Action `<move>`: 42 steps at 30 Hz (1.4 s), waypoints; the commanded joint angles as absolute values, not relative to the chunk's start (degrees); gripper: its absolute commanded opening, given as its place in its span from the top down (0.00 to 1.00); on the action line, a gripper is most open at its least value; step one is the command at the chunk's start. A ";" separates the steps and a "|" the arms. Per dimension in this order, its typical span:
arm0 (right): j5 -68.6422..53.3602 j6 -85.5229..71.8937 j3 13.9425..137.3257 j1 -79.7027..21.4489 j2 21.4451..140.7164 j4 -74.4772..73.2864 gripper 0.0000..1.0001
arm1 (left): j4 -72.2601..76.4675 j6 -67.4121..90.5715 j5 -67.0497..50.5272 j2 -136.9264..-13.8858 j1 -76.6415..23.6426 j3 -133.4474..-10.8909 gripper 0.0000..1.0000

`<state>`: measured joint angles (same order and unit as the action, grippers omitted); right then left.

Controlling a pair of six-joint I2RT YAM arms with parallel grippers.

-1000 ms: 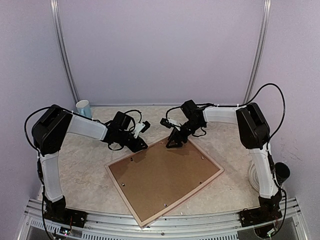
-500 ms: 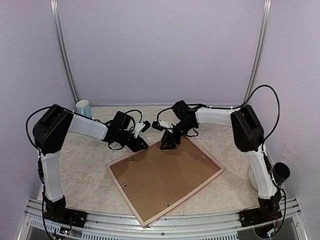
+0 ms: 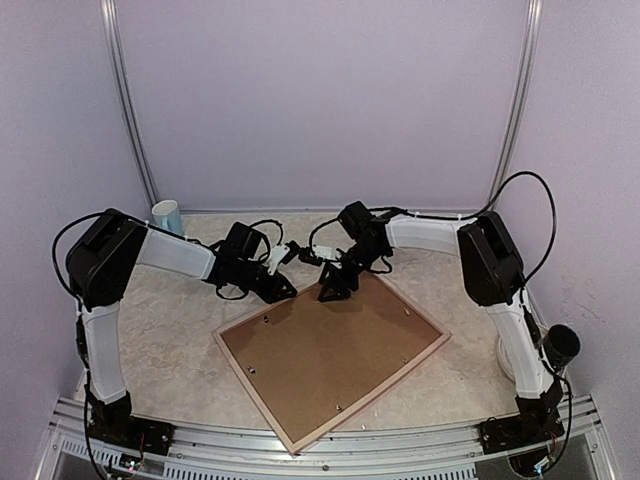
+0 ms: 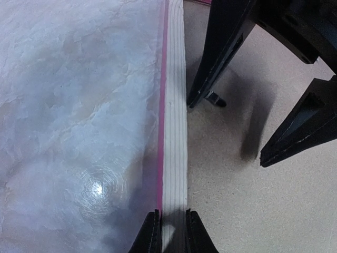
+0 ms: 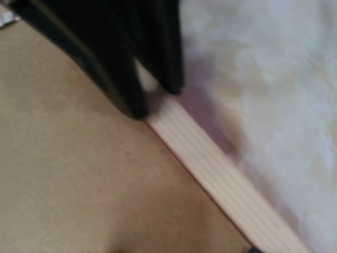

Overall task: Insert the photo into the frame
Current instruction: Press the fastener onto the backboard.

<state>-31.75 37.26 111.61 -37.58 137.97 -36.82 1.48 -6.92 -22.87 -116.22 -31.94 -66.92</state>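
Closest in, well short of both grippers: the near corner of the frame [image 3: 256, 396], flat on the table [image 3: 170, 350], pale wood back upward, turned like a diamond. Filling it, a brown backing board [image 3: 330, 345], running from that corner out to beneath the right gripper.

Further out, at the frame's far-left rail: the left gripper [image 4: 171, 217], clamped across the pale rail with one finger on each side. Just outside its outer finger, a thin pink line of the front face.

Just beside it, toward the frame's far corner: the right gripper [image 3: 336, 288], pointed down, jaws apart, gripping nothing. Both fingertips over the board, just inside the rail pinched by the left gripper; touching the board or hovering, impossible to tell. Blurred in the right wrist view: dark fingers astride that same rail.

Beyond the left gripper and well apart from it, at the back-left of the table: a pale cup [image 3: 167, 214], upright.
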 commanded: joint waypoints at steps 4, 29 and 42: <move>-32.61 39.20 112.99 -39.76 142.01 -41.33 0.38 | -0.55 -5.89 -22.96 -119.53 -32.46 -66.51 0.96; -8.33 18.81 99.53 -36.99 125.40 -23.28 0.25 | -0.44 -4.66 -21.25 -119.00 -32.08 -65.83 0.96; -6.02 18.45 103.34 -38.66 130.05 -26.26 0.16 | -0.44 -4.57 -21.18 -119.33 -32.11 -65.78 0.96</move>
<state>-6.96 18.74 100.55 -37.69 128.40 -24.60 2.11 -5.54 -22.70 -116.42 -31.90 -66.92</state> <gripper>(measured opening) 0.837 0.141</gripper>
